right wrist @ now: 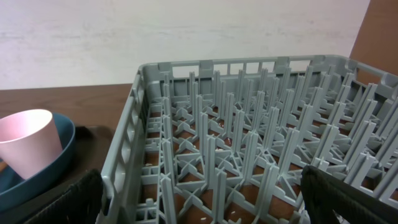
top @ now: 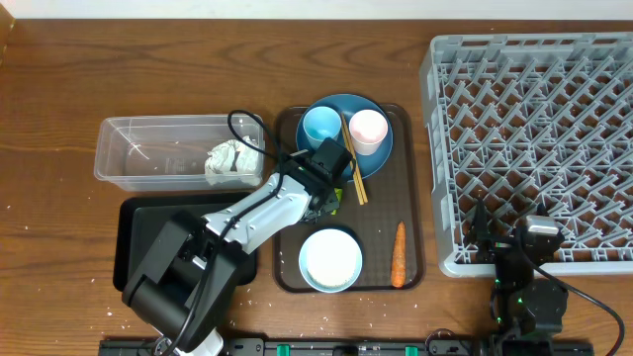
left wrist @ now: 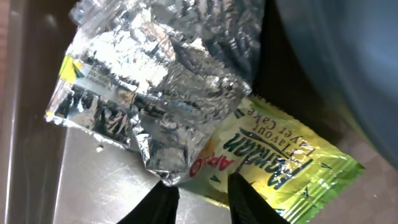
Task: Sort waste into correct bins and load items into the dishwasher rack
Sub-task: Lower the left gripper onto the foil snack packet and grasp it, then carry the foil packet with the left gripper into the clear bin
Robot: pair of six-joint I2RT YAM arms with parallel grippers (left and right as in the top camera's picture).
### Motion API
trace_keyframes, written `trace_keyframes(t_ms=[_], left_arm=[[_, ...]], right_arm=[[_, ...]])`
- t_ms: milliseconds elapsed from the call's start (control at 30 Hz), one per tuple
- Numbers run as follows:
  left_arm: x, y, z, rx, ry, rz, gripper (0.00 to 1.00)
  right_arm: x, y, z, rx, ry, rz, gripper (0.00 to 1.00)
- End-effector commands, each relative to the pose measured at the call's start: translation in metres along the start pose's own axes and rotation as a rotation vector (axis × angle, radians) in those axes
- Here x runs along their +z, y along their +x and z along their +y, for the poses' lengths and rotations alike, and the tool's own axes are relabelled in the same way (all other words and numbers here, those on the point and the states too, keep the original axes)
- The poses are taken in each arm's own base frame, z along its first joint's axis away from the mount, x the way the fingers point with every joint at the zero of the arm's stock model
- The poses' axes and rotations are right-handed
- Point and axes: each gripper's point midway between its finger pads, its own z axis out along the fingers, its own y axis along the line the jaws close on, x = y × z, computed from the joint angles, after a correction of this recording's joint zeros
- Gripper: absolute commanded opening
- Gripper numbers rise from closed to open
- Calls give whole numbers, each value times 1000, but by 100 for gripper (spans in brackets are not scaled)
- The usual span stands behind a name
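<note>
Dark brown wooden table (top: 59, 89), grain visible, evenly lit; a plain whitish wall (right wrist: 186, 31) beyond its far edge.

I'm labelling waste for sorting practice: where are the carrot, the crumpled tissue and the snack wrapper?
carrot (top: 399, 254): overhead view, middle of its orange body.
crumpled tissue (top: 229, 161): overhead view, centre of the white wad.
snack wrapper (left wrist: 280, 165): left wrist view, on its printed yellow-green face.
</note>
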Motion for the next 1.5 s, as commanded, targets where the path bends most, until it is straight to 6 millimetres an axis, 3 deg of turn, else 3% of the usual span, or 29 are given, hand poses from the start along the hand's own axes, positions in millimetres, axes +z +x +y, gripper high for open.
trace_keyframes(t_ms=[0,100,233,533,933,1233,1467], left_arm=[[4,1,8,4,-37,-4,29],[4,1,8,7,-38,-3,26],[4,2,9,8,-44,1,7],[0,3,12,37,-50,7,6],[-68,-11,3,104,76,-96,6],[-91,-12,11,100,87,-125,6],[-122,-27,18,81,108,-241,6]], right_arm=[[0,2,-1,3,5,5,99],[0,2,-1,3,5,6,99],[0,2,-1,3,5,5,99],[0,2,-1,3,5,6,99],[0,2,-1,3,5,6,99],[0,2,-1,3,5,5,99],[0,2,-1,3,5,5,99]])
